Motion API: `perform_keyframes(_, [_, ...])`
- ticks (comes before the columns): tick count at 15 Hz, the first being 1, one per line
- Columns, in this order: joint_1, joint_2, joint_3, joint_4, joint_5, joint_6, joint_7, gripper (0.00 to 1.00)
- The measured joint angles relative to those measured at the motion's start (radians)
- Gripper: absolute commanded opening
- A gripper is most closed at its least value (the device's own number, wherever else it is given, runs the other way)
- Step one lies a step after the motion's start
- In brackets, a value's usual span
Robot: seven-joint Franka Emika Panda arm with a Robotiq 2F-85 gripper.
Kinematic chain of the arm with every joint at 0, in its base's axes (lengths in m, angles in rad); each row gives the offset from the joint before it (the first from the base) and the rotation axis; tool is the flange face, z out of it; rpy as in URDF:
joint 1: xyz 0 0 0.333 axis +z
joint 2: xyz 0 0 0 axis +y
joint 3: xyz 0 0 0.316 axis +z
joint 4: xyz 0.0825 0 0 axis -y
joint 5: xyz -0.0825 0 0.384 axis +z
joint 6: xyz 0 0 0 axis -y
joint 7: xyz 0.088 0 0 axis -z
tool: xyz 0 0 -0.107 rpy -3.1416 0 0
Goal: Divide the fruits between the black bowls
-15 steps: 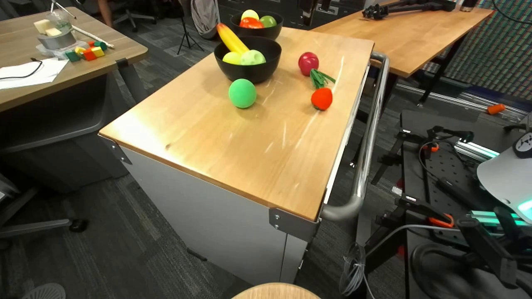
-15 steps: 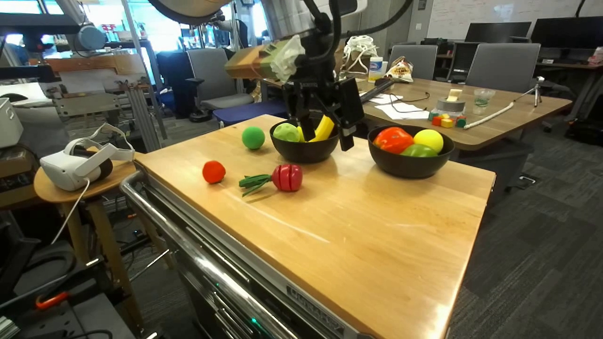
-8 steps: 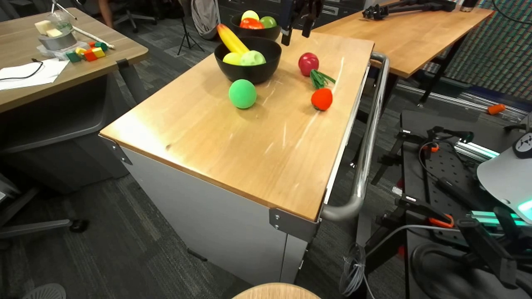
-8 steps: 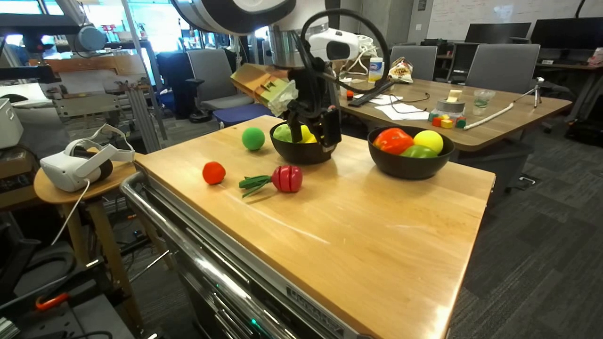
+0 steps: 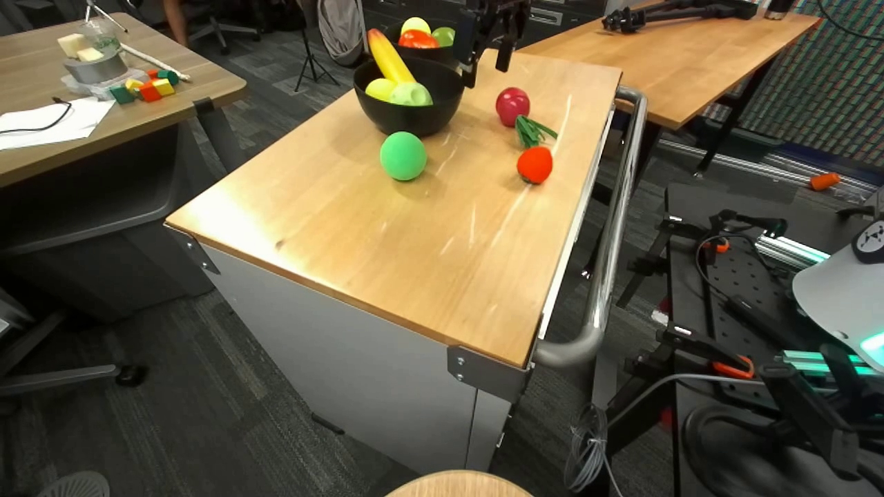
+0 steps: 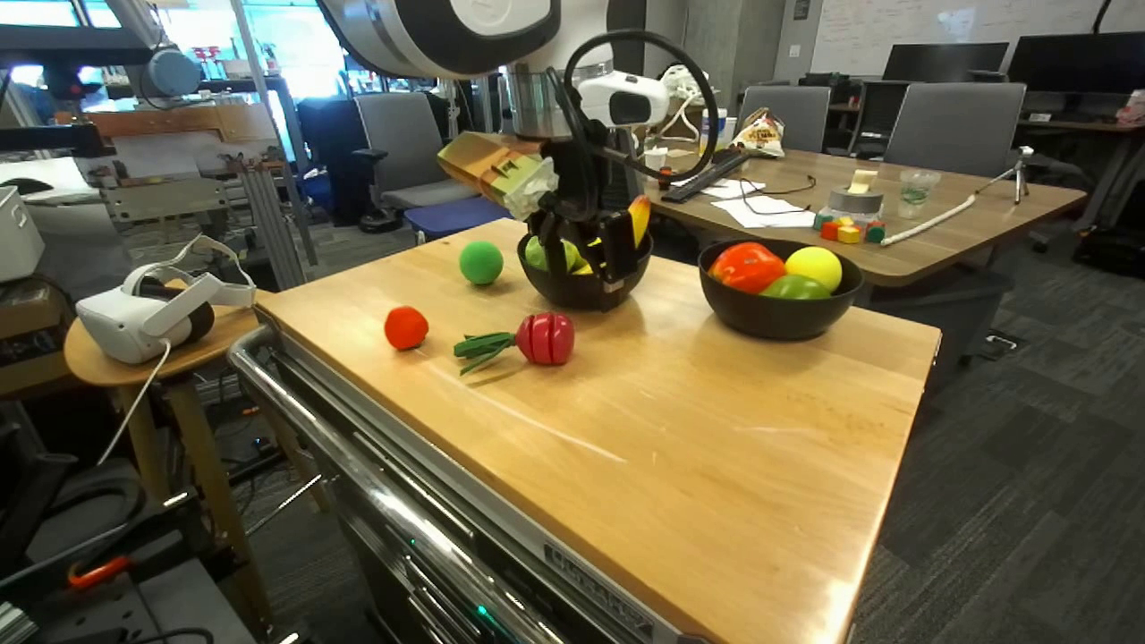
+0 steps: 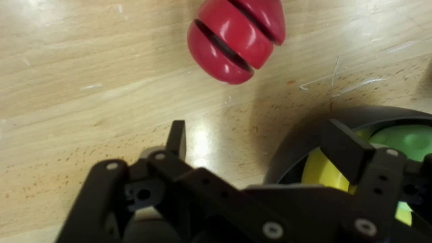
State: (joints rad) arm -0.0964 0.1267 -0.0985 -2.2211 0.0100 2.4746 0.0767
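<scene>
My gripper [image 7: 261, 140] is open and empty, also in both exterior views [image 5: 486, 72] [image 6: 583, 273]. One finger is at the rim of a black bowl [image 5: 407, 116] [image 6: 577, 293] [image 7: 290, 148], the other over bare wood; I cannot tell if it touches. This bowl holds a banana [image 5: 389, 59] [image 6: 640, 219], a yellow fruit [image 5: 380, 90] and a pale green fruit [image 5: 411, 95] [image 7: 408, 141]. The second black bowl [image 6: 778, 317] holds a red pepper [image 6: 747, 266], a yellow fruit [image 6: 814, 267] and a green fruit [image 6: 796, 287]. A sliced red radish [image 6: 546, 339] [image 7: 236, 37], green ball [image 5: 403, 156] and orange-red fruit [image 5: 534, 164] lie loose.
The wooden cart top [image 5: 387, 241] has a metal handle rail [image 5: 618, 228] along one side. A stool [image 6: 98, 349] with a white headset [image 6: 152, 309] stands beside it. A desk [image 6: 966, 206] with blocks and tape stands behind.
My gripper has come down from above to the nearer bowl's rim. That bowl has shifted slightly, left in an exterior view, and the banana and fruits in it have moved with it.
</scene>
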Motion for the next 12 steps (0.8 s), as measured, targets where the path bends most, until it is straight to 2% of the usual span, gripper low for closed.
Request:
perform_keyframes(5, [0.013,-0.004,0.000,0.001,-0.045,-0.031,0.028,1.00])
perform_keyframes(12, [0.012,-0.049,-0.007,-0.017,-0.046,-0.031,0.043,1.00])
